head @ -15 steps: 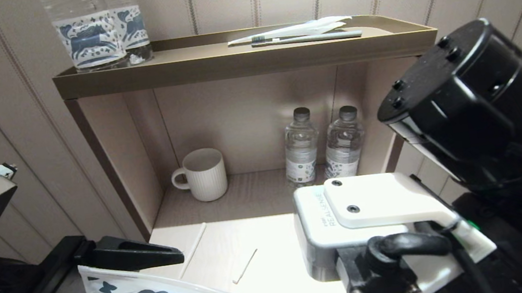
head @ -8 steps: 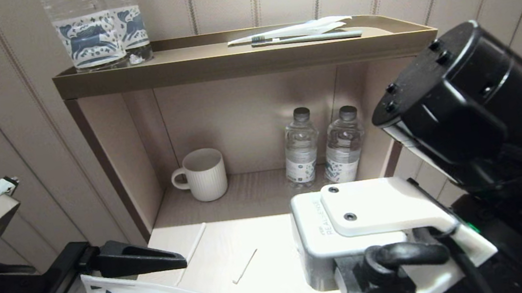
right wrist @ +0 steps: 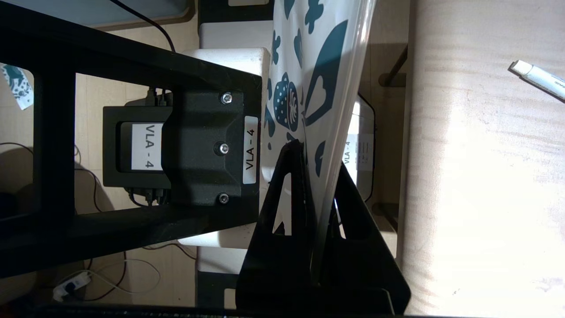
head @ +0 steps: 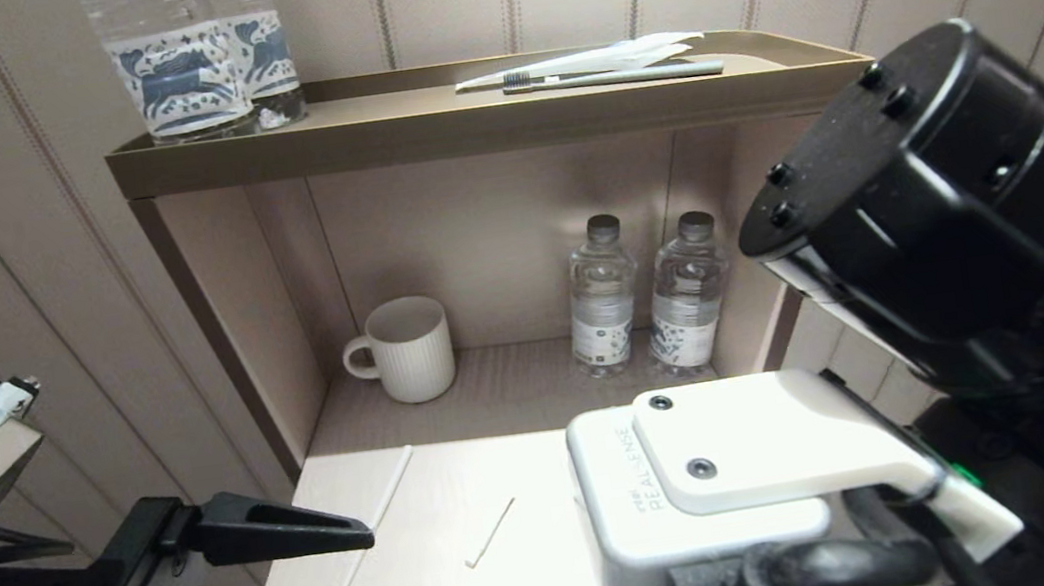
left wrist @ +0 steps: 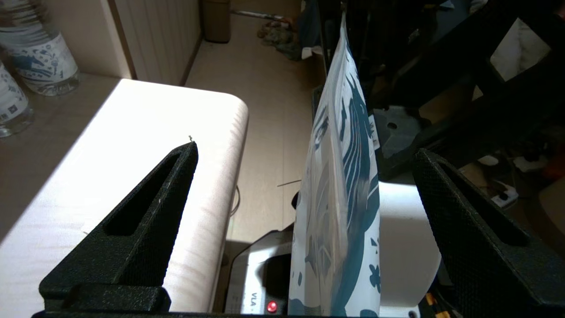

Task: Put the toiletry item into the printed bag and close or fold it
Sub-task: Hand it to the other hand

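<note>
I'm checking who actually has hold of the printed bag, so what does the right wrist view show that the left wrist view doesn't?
Only the right wrist view shows the right hand shut on the printed bag, plus a white stick's tip on the tabletop. Only the left wrist view shows the left hand open, fingers apart either side of the bag without touching it, and two water bottles. Both show the bag edge-on beside the pale tabletop.

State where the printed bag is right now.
The printed bag hangs off the table's near edge, low on the robot's left in the head view, pinched by the right gripper, between the left gripper's open fingers.

Head camera high facing shelf point(head: 480, 127), wrist cameras close, sharing bag point(left wrist: 344, 212)
</note>
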You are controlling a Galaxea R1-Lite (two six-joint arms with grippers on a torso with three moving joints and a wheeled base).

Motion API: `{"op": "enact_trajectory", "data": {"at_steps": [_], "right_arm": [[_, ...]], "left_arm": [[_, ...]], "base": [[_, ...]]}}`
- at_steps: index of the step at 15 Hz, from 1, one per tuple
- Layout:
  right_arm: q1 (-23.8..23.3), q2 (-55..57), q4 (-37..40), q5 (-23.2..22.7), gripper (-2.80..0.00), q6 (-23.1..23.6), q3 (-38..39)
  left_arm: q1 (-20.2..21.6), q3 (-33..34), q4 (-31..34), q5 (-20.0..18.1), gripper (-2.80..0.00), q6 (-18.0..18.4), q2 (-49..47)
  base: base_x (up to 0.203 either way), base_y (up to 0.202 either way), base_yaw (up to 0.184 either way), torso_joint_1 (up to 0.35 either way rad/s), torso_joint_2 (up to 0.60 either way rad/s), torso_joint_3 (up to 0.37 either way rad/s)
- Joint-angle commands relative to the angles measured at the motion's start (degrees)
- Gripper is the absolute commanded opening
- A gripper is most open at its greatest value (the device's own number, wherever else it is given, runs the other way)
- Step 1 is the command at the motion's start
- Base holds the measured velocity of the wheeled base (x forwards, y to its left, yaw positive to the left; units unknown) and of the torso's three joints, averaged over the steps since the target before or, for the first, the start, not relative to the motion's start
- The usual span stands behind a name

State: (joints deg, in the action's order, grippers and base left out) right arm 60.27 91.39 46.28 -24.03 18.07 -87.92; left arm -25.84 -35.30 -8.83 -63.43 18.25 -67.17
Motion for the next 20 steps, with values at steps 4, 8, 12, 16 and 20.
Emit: {"op": "enact_trajectory", "data": {"at_steps": [4,8,12,16,20], "right_arm": [[0.1,0.1,0.3,-0.1,-2.8,0.1,0.1],[0.8,0.7,0.3,0.1,-2.8,0.2,-0.4],[0.9,0.9,0.3,0.1,-2.8,0.2,-0.6],[0.9,1.0,0.2,0.1,-2.8,0.2,-0.6],[0.9,1.0,0.2,0.2,-2.8,0.2,-0.6]], "left_arm": [[0.4,-0.9,0.6,0.0,0.0,0.3,-0.2],[0.8,-1.2,0.6,0.0,0.0,0.3,-0.2],[0.8,-1.2,0.6,0.0,0.0,0.3,-0.1],[0.8,-1.2,0.6,0.1,-2.8,0.3,0.0],[0.8,-1.1,0.6,0.1,-2.8,0.3,0.1]], "base": [[0.0,0.0,0.0,0.0,0.0,0.0],[0.0,0.0,0.0,0.0,0.0,0.0],[0.0,0.0,0.0,0.0,0.0,0.0],[0.0,0.0,0.0,0.0,0.0,0.0],[0.0,0.0,0.0,0.0,0.0,0.0]]}}
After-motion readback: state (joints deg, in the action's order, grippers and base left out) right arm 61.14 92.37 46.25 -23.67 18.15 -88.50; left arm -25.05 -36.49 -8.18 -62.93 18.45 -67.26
